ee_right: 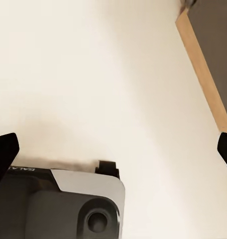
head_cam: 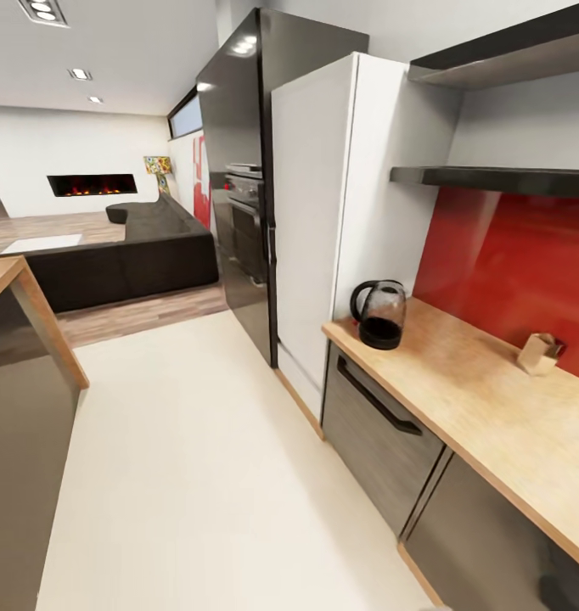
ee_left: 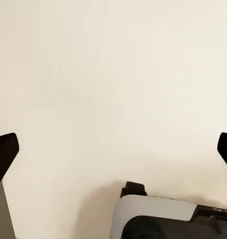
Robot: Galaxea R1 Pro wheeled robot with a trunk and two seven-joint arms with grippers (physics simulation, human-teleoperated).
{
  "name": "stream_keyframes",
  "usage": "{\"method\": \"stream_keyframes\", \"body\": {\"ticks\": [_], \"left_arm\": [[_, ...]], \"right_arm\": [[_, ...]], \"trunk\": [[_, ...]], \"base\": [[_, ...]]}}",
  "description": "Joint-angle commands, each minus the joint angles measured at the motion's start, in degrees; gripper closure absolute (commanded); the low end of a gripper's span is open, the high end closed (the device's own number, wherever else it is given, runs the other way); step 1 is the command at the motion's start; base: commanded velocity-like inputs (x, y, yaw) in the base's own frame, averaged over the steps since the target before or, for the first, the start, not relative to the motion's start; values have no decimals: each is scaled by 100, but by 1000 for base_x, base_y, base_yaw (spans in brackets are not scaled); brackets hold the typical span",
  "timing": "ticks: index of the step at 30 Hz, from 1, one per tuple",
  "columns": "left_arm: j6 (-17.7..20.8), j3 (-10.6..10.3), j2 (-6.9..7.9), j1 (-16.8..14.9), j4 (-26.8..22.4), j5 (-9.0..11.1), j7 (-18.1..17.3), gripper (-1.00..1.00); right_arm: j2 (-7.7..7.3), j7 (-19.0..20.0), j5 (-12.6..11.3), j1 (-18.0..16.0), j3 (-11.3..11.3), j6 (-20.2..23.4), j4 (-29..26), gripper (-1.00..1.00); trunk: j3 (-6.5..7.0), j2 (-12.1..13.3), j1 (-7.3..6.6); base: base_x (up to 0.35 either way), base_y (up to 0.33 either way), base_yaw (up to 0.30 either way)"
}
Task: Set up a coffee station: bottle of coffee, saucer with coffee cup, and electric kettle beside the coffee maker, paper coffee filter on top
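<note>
Glass electric kettle (head_cam: 379, 314) is sitting on the table (head_cam: 459, 382) at two o'clock; both grippers are hanging spread, everything else remaining undone.

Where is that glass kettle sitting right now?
In the head view, the electric kettle stands at the right, on the far end of the kitchen countertop, beside the tall white cabinet and well apart from the small tan box by the red wall.

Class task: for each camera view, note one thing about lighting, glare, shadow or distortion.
Head view: ceiling-light glare on the glossy black fridge; verticals lean, wide-angle distortion. Left wrist view: soft shadow on the cream floor near the robot's base. Right wrist view: similar soft shadow, evenly lit.
</note>
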Motion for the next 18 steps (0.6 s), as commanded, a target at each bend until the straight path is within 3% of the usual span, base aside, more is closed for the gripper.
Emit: {"method": "stream_keyframes", "body": {"ticks": [1,9,18], "left_arm": [[-20,-39,3,-5,5,60,-17,-100],[-15,-36,9,-5,6,66,-17,-100],[-11,-30,15,-5,1,69,-17,-100]], "right_arm": [[-3,18,-60,-5,45,-19,2,-100],[3,17,-61,-5,47,-20,-2,-100],[3,17,-68,-5,47,-20,-2,-100]], "trunk": [[-11,-11,7],[-11,-11,7],[-11,-11,7]], "base": [[337,0,0],[337,43,0],[291,214,-53]]}}
